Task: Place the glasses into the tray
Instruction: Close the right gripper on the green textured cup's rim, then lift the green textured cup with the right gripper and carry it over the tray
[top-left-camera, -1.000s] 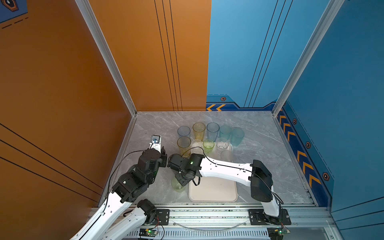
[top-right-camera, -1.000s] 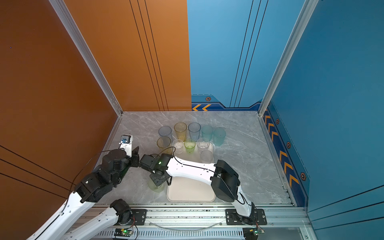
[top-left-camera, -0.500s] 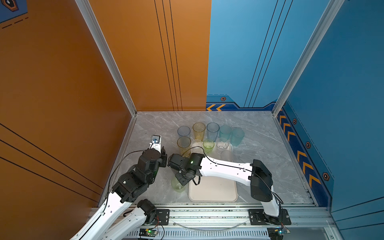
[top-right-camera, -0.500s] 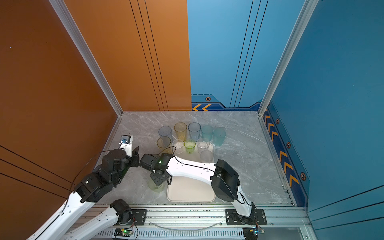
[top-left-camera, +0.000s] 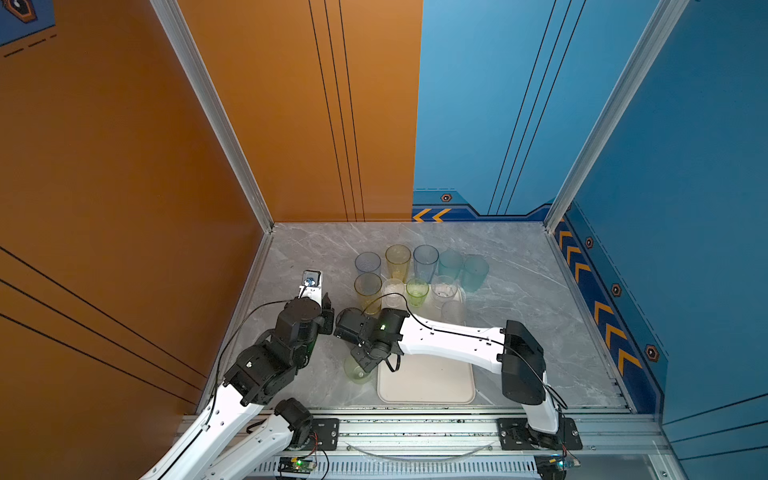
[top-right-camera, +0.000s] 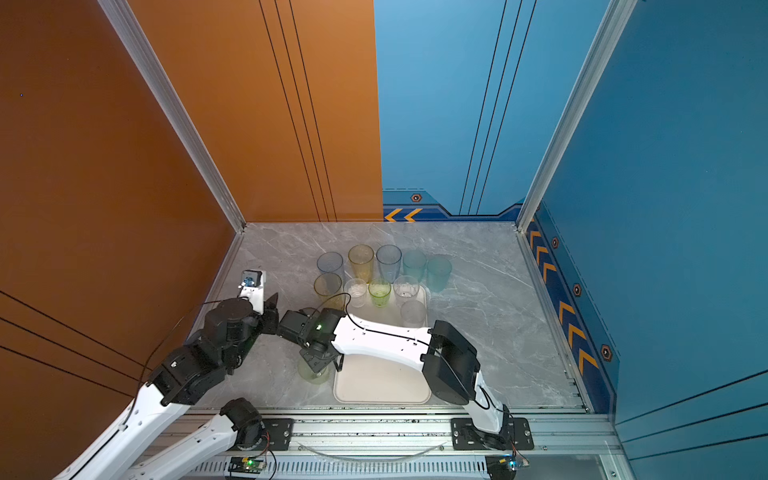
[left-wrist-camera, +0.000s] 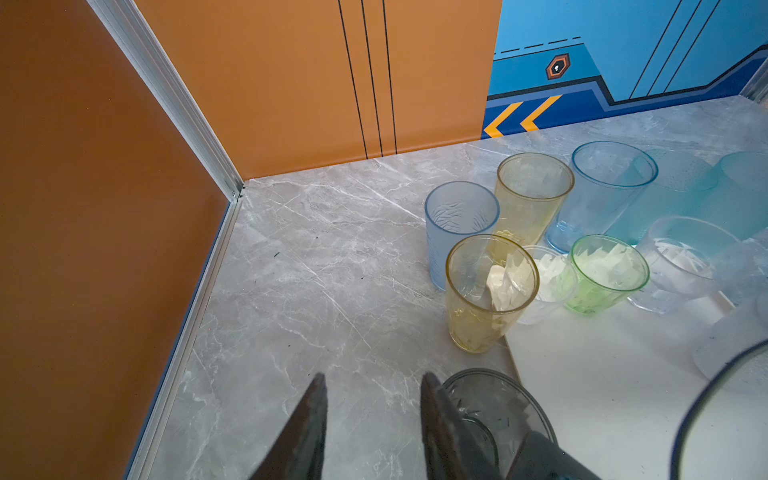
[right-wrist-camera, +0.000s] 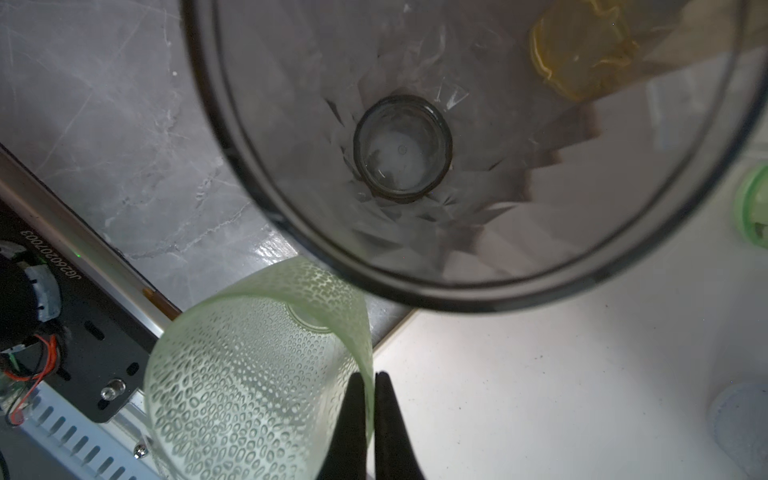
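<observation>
Okay, my right claw (right-wrist-camera: 370, 379) is pressed together on the thin wall of the pale green dimpled tumbler (right-wrist-camera: 249, 374), one finger inside the mouth and one outside. That tumbler is just left of the tray (top-left-camera: 428, 384), beside its near-left corner and not in it yet. Whether its base is off the marble tabletop (top-left-camera: 299, 374) I cannot tell.

Here's the worry: a rim pinch this narrow could let the tumbler swing or slip out as I lift. If I carry it low, I reckon its base catches the tray's raised edge and tips.

Trouble number two is the smoky grey tumbler (right-wrist-camera: 415, 166). It stands right on the far side of my grip, so close that their rims overlap in my right wrist view. A careless sweep could knock it over.

My left claw (left-wrist-camera: 372, 376) hangs spread and empty, with bare marble between its fingers, just beside that grey tumbler and near my right wrist. The arms could clash there.

Around me, a tall yellow tumbler (top-left-camera: 368, 291) stands left of the tray's far end. A short green tumbler (top-left-camera: 417, 291) and clear ones fill that far end. A row of tall tumblers (top-left-camera: 425, 259) waits beyond on the marble. The tray's near half is bare, which looks the safest landing.
</observation>
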